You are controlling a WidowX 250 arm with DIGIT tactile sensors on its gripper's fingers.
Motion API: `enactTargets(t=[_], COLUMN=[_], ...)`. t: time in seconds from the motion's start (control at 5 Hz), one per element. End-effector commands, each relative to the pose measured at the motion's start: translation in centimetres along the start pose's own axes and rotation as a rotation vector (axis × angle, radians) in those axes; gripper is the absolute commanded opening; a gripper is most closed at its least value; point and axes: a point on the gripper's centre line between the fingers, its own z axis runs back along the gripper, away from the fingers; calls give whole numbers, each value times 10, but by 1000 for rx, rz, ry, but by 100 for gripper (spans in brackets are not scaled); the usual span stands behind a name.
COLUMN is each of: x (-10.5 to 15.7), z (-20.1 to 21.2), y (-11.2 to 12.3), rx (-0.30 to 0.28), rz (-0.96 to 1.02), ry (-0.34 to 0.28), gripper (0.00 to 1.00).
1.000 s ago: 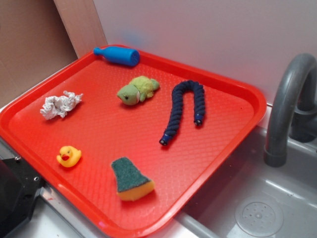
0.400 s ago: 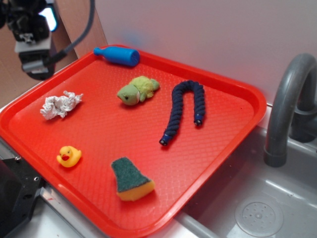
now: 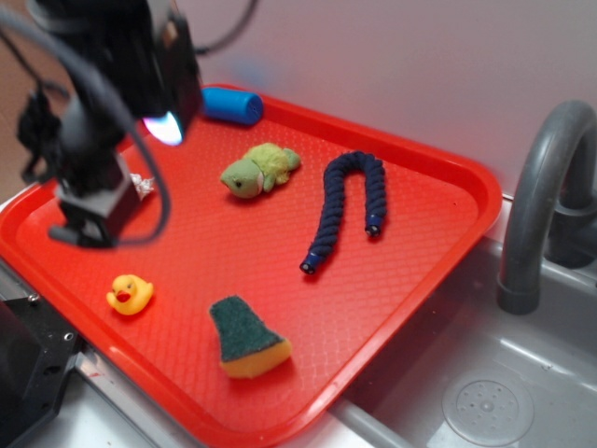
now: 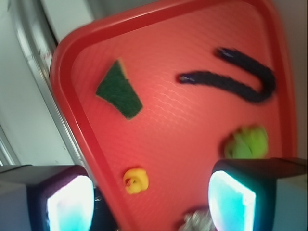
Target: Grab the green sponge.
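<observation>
With its fingers (image 4: 233, 197) spread and empty, the black gripper (image 3: 89, 219) hovers over the red plastic tray's (image 3: 438, 201) left side, so approach is under way: it must travel right and nearer to the wedge-shaped green-topped yellow sponge (image 3: 244, 336) by the tray's near edge, then descend.

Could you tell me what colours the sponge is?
The green sponge is dark green on top over yellow foam, clearest in the exterior view.

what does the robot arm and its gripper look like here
The arm is black and blocky, trailed by looping black cables, with a bright bluish-white light glowing on its underside. In the wrist view the gripper shows two dark, squarish fingers with faces lit pale cyan.
</observation>
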Motion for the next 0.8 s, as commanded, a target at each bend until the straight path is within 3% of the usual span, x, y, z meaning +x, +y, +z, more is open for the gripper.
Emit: enactTargets(t=[0.0, 0.4, 0.6], x=[25, 31, 19], z=[-35, -73, -92], y=[-2, -15, -22], rx=[68, -47, -124], rz=[-423, -516, -479], ry=[-65, -21, 1], gripper=[100, 100, 100])
